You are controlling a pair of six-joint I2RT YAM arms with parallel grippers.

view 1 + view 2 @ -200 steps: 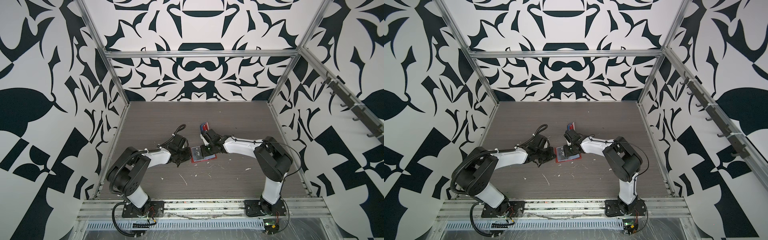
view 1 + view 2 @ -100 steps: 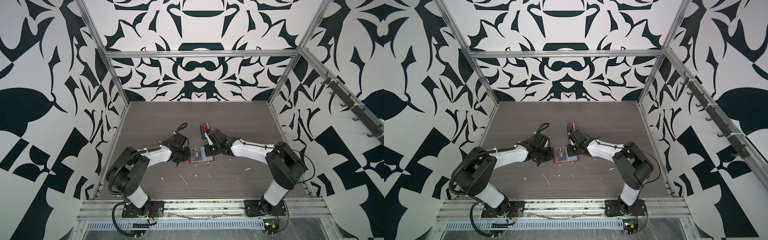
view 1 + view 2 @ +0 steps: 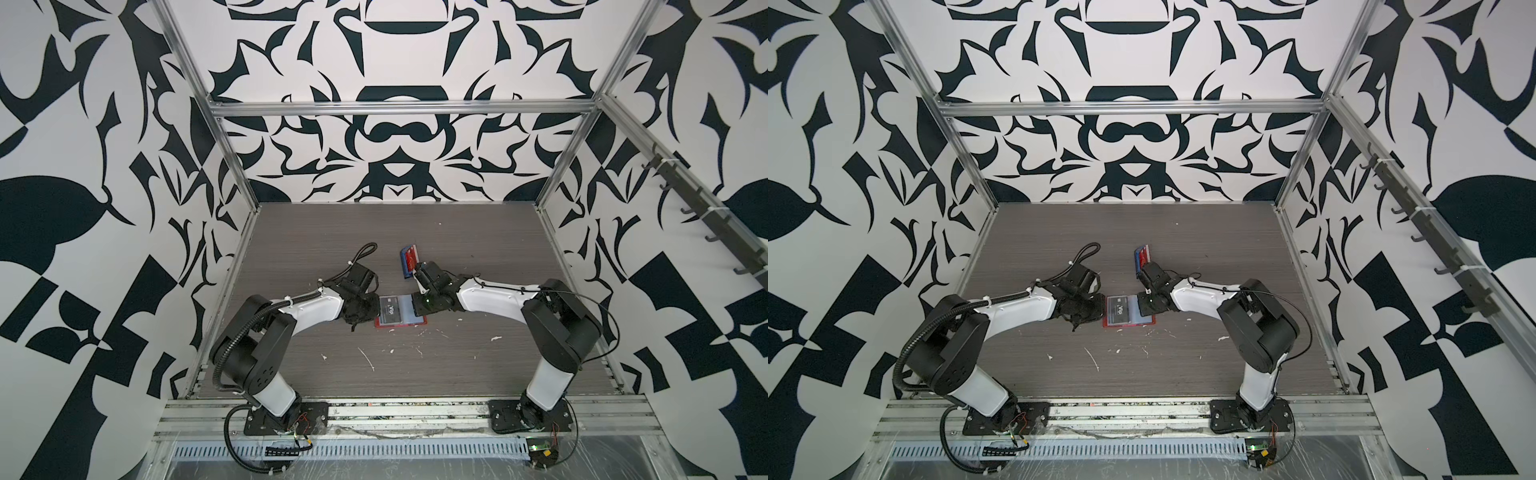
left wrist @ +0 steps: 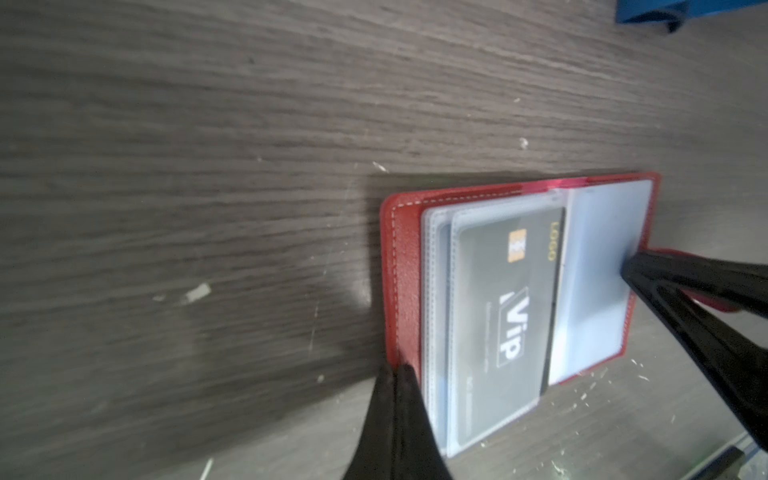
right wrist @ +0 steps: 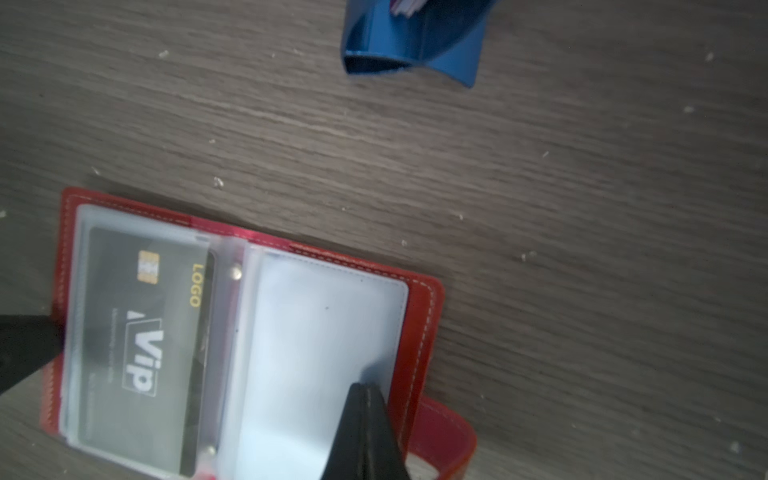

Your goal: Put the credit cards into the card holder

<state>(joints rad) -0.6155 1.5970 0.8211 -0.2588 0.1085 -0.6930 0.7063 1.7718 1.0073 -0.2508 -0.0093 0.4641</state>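
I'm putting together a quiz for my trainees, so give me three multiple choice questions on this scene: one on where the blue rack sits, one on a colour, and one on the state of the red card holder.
1. Where is the blue rack relative to the card holder?
A. behind it, apart
B. on top of it
C. nearer the arm bases

2. The VIP card is:
A. white
B. dark grey
C. green

3. The card holder is:
A. snapped shut
B. standing on edge
C. lying open

Answers:
1. A: both top views show a gap between them.
2. B: it is seen through its clear sleeve.
3. C: both pages show, with the shut jaws of the left gripper and the right gripper set on opposite sides.
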